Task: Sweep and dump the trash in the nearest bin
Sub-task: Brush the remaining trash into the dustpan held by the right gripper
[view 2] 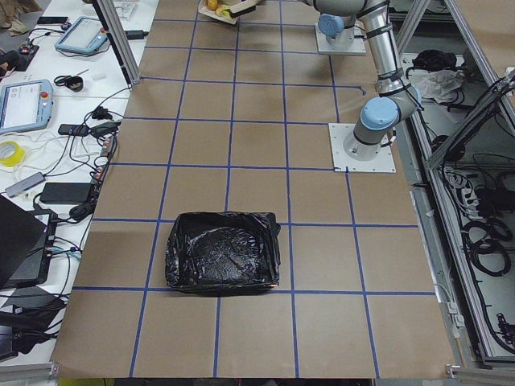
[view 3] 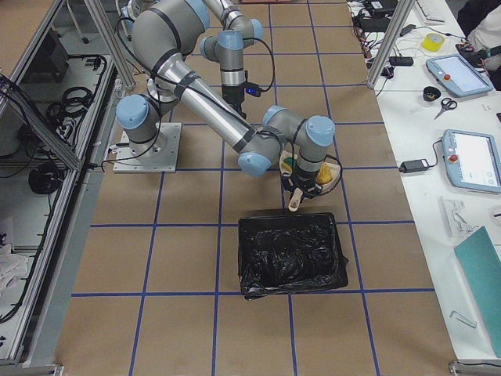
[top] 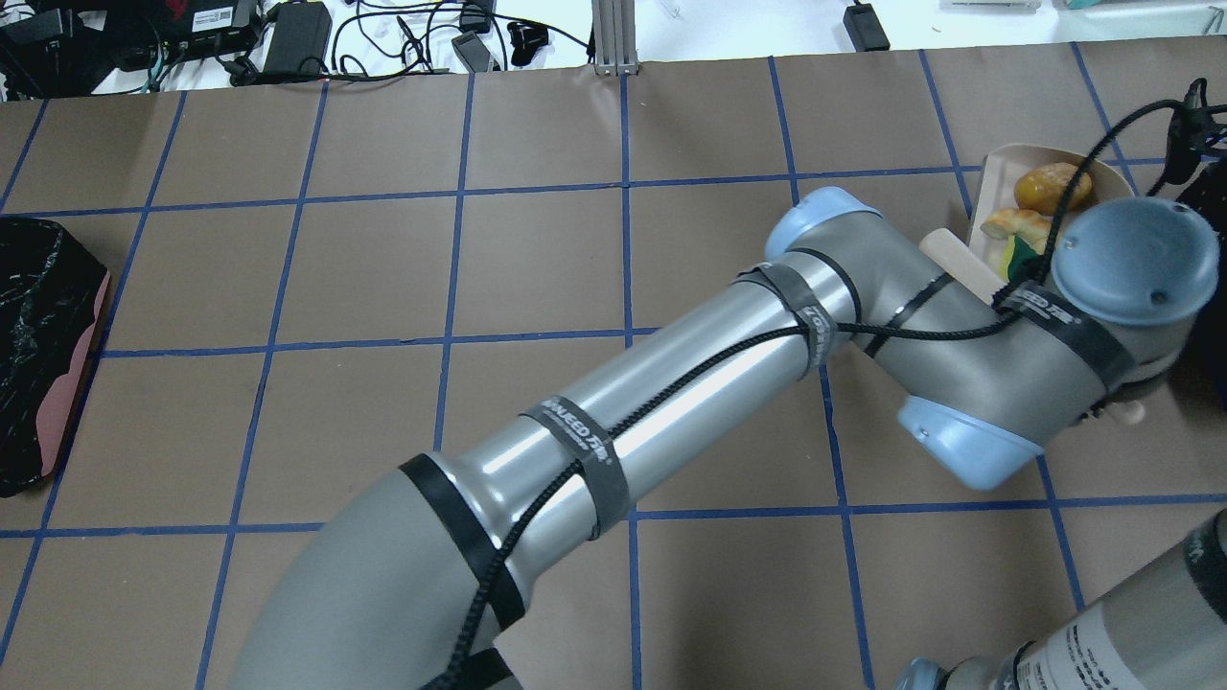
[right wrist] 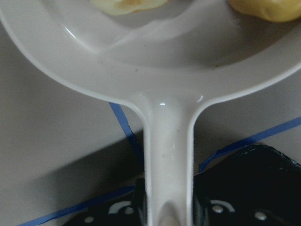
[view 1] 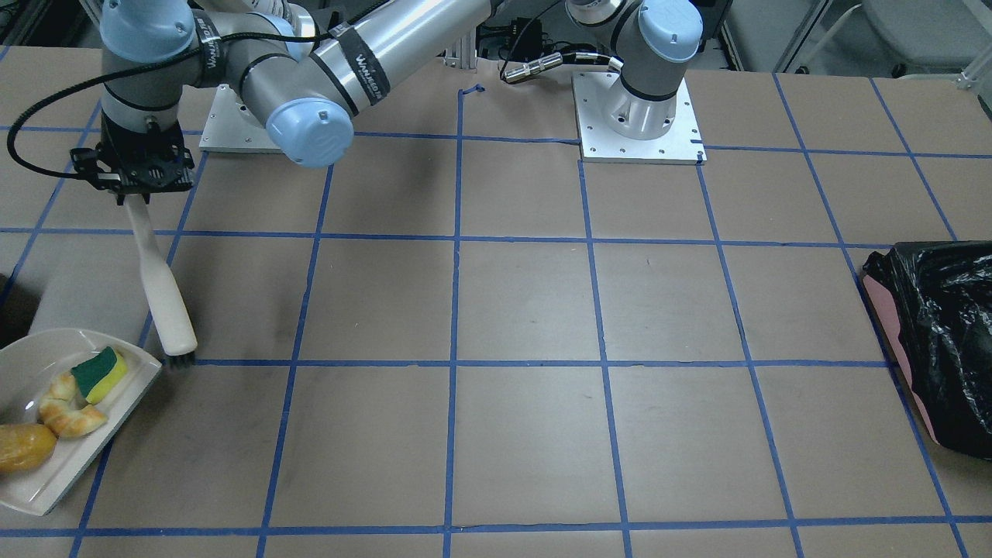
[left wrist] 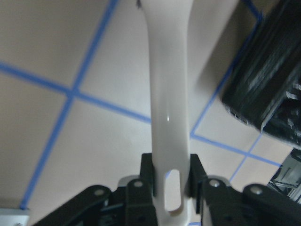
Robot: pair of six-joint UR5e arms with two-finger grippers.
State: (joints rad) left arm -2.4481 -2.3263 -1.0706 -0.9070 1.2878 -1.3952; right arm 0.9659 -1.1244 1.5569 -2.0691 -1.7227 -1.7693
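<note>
My left arm reaches across to the robot's right side. Its gripper [view 1: 136, 195] is shut on the handle of a white brush [view 1: 160, 288], whose dark bristles [view 1: 180, 359] hang above the table at the lip of the white dustpan [view 1: 46, 484]. The left wrist view shows the fingers [left wrist: 149, 176] clamped on the brush [left wrist: 169, 94]. The dustpan holds a green-yellow sponge [view 1: 101, 373], a croissant piece [view 1: 70, 412] and a brown-yellow lump [view 1: 23, 448]. My right gripper [right wrist: 167, 209] is shut on the dustpan [right wrist: 141, 56] by its handle. In the front-facing view the right gripper is out of frame.
A bin lined with a black bag [view 3: 291, 255] stands right beside the dustpan at the robot's right end. A second black-bagged bin [view 1: 942, 349] stands at the far opposite end of the table, also in the overhead view [top: 38, 355]. Blue tape grids the brown tabletop.
</note>
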